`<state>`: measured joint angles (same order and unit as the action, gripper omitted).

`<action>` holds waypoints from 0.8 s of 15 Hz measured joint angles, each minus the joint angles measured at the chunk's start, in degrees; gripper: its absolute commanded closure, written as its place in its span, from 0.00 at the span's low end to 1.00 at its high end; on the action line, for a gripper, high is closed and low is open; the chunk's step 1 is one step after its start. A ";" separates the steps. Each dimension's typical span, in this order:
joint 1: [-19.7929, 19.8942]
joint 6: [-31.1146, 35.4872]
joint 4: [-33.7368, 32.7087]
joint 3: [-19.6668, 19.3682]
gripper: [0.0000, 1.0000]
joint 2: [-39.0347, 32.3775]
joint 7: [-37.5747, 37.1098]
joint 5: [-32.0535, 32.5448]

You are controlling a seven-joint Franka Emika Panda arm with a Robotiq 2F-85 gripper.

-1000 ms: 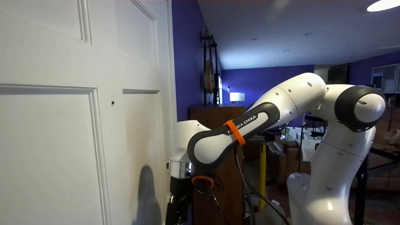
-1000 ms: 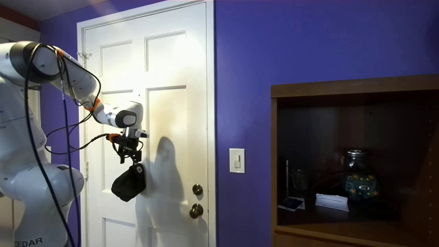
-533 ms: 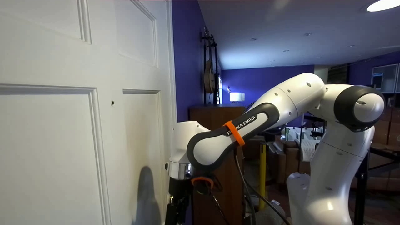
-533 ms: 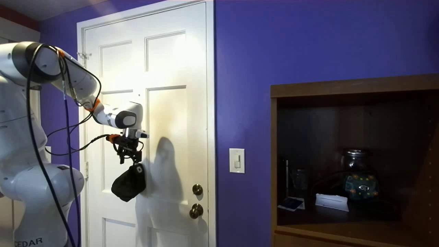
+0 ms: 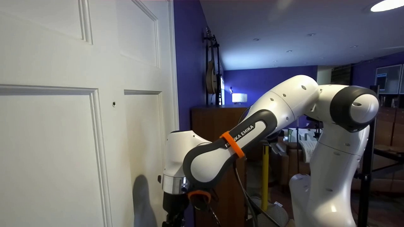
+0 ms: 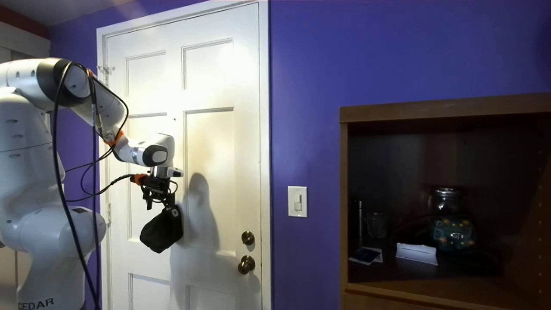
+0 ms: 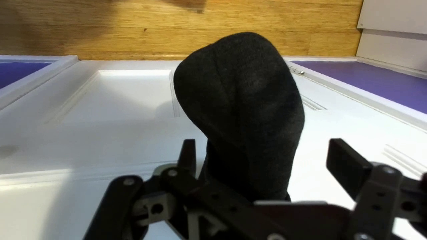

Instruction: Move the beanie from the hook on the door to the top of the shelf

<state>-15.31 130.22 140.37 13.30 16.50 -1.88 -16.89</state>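
Observation:
The black beanie hangs against the white door. A small pale patch shows near its top. The hook cannot be made out. My gripper is just above the beanie, fingers pointing down. In the wrist view the gripper is open, with one finger on either side of the beanie and a gap to its right edge. In an exterior view the gripper is partly cut off at the bottom edge, and the beanie is out of view. The brown shelf stands to the right; its top also shows behind the arm.
The shelf's open compartment holds a jar, a patterned bag and a white card. Door knobs and a light switch lie between the beanie and the shelf. Cables loop from the arm. A yellow post stands behind.
The arm and gripper have moved down, and slightly left in one exterior view, in the last half second. The beanie hangs in the same place.

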 measured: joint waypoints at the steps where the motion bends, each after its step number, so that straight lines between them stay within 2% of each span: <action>1: 0.00 0.48 -0.29 0.36 0.03 -0.69 -0.02 0.37; 2: 0.00 0.81 -0.61 0.64 0.26 -1.36 -0.09 0.89; 4: 0.01 1.27 -1.38 1.08 0.31 -2.71 -0.35 2.45; 12: 0.01 2.07 -4.09 1.79 0.88 -6.75 -0.37 6.48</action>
<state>-15.30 132.30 136.28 15.09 9.75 -2.25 -10.41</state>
